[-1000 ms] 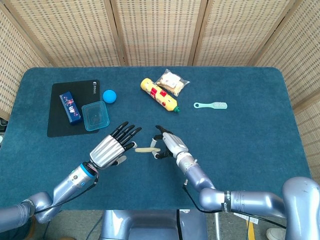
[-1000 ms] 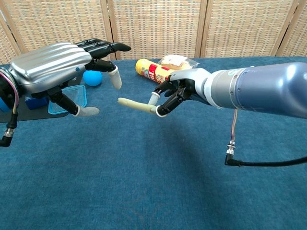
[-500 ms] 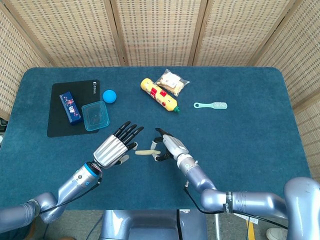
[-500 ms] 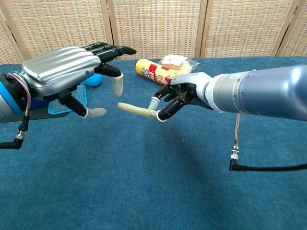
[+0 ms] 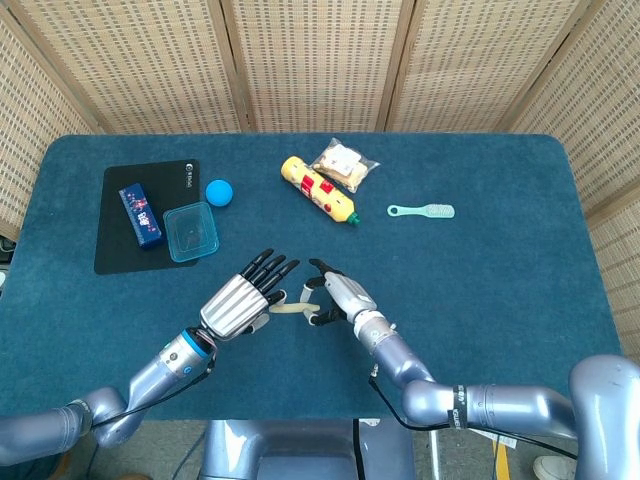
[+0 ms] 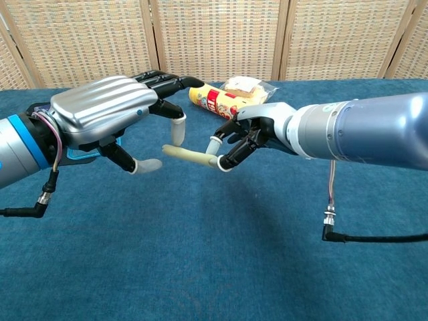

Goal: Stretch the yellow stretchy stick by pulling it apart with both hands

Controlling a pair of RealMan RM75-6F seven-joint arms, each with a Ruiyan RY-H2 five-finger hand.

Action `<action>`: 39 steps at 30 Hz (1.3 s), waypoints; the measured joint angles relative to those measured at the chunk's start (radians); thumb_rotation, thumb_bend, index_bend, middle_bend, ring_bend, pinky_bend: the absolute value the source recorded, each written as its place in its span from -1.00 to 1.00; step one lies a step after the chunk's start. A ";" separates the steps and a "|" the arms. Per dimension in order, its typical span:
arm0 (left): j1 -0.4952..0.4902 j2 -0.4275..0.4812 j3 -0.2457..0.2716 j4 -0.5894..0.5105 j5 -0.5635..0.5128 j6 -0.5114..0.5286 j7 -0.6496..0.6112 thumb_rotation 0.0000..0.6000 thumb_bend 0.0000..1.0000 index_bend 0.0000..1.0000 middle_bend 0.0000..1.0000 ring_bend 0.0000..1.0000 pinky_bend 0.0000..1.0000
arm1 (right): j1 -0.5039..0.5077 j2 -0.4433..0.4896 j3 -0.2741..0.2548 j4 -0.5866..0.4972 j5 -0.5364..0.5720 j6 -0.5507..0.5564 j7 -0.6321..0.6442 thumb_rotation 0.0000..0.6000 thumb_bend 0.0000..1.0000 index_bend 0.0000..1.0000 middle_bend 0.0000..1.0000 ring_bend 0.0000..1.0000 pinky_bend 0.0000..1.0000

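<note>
Two silver robot arms reach in from the near edge of a dark blue table [image 5: 480, 290] and meet above its middle. The right hand [image 6: 251, 130] pinches one end of the yellow stretchy stick [image 6: 189, 156] between thumb and fingertips, holding it level above the cloth with its free end pointing toward the other hand. The left hand [image 6: 110, 110] is spread, palm down, fingers apart and gripping nothing; one pale fingertip hangs just above the stick's free end and the thumb lies just beside it, though contact cannot be confirmed. In the head view the stick [image 5: 290, 309] spans the short gap between the left hand [image 5: 240, 303] and the right hand [image 5: 335, 297].

At the far left, a clear blue lidded box [image 5: 190, 231] rests partly on a black mat [image 5: 120, 245]; its contents cannot be made out. A dark blue packet [image 5: 140, 213] lies on the mat, with a blue ball [image 5: 219, 192] just beside it. Farther back sit a yellow bottle [image 5: 318, 189] on its side, touching a clear snack bag [image 5: 345, 165], and a mint green brush [image 5: 421, 211] well apart to the right.

Open cloth stretches on the right half of the table and in front of the hands; woven screens [image 5: 320, 60] wall the far edge
</note>
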 measured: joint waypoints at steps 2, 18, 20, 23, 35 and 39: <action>-0.001 -0.003 0.000 -0.001 -0.005 0.000 -0.002 1.00 -0.37 -0.03 -1.00 -1.00 -1.00 | -0.001 0.000 -0.001 0.002 -0.001 -0.003 0.004 1.00 0.12 0.52 -0.96 -1.00 -1.00; -0.014 -0.030 0.002 0.025 -0.026 -0.001 0.002 1.00 -0.36 0.04 -1.00 -1.00 -1.00 | -0.005 -0.007 -0.006 0.019 -0.017 -0.035 0.034 1.00 0.12 0.53 -0.96 -1.00 -1.00; -0.016 -0.036 0.004 0.028 -0.024 0.002 0.003 1.00 -0.35 0.04 -1.00 -1.00 -1.00 | -0.005 -0.009 -0.007 0.022 -0.020 -0.039 0.039 1.00 0.12 0.53 -0.96 -1.00 -1.00; -0.017 -0.041 0.005 0.030 -0.023 0.006 0.004 1.00 -0.33 0.06 -1.00 -1.00 -1.00 | -0.005 -0.010 -0.008 0.024 -0.023 -0.045 0.043 1.00 0.12 0.53 -0.96 -1.00 -1.00; -0.021 -0.049 0.011 0.027 -0.029 0.008 0.009 1.00 -0.26 0.15 -1.00 -1.00 -1.00 | -0.008 -0.001 -0.011 0.023 -0.032 -0.050 0.057 1.00 0.12 0.53 -0.96 -1.00 -1.00; -0.022 -0.052 0.012 0.024 -0.035 0.007 0.005 1.00 -0.13 0.20 -1.00 -1.00 -1.00 | -0.008 -0.001 -0.012 0.022 -0.034 -0.052 0.060 1.00 0.12 0.53 -0.96 -1.00 -1.00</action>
